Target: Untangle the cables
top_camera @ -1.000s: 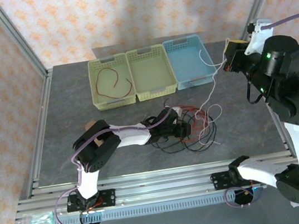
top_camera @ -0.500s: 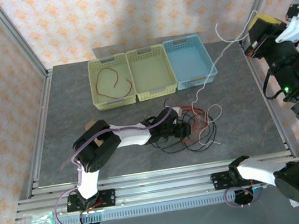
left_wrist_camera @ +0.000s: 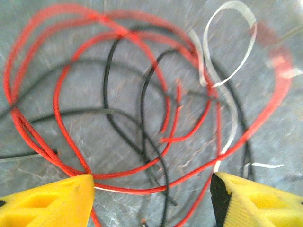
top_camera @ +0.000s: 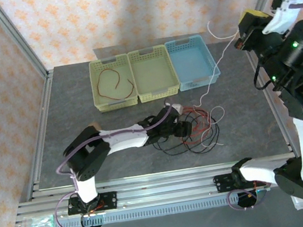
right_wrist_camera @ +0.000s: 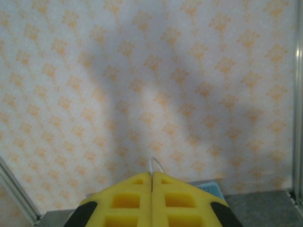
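Snagging worries me: my right hand (right_wrist_camera: 152, 177) grips the white cable (top_camera: 217, 70) high above the surface (top_camera: 72, 119), and pulling could drag the tangle (top_camera: 200, 132) along. My left hand (left_wrist_camera: 151, 189) hovers open over that red-and-black tangle mid-surface, pinning nothing.

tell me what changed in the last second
The right gripper, shut on the white cable, rose from beside the blue basket toward the back right corner, drawing that cable up from the tangle. The left arm shifted its elbow a little leftward. Unchanged: the left gripper open over the tangle, and the red cable in the yellow basket.
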`<move>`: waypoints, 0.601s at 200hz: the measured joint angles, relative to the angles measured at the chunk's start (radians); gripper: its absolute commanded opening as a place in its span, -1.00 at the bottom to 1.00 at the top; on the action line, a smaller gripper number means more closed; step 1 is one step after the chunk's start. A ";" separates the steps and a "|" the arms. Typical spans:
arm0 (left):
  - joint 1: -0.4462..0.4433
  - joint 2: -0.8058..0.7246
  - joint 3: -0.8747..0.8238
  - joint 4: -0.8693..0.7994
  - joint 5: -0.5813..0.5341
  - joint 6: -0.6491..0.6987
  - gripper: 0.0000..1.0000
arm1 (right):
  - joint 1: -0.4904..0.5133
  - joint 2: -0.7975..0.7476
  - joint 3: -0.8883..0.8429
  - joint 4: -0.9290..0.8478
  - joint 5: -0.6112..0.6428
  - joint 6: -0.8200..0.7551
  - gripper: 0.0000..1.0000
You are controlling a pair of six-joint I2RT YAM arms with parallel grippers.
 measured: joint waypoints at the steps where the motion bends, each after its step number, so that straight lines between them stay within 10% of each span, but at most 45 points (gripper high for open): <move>1: 0.000 -0.004 0.001 -0.001 -0.002 0.002 0.48 | 0.000 0.001 -0.001 0.000 -0.001 0.001 -1.00; 26: 0.000 -0.117 0.045 -0.010 -0.067 0.054 0.77 | 0.000 0.029 -0.036 0.010 -0.024 0.027 -1.00; 120: 0.000 -0.159 0.215 -0.027 -0.072 0.234 0.54 | 0.000 0.064 -0.023 0.010 -0.048 0.068 -1.00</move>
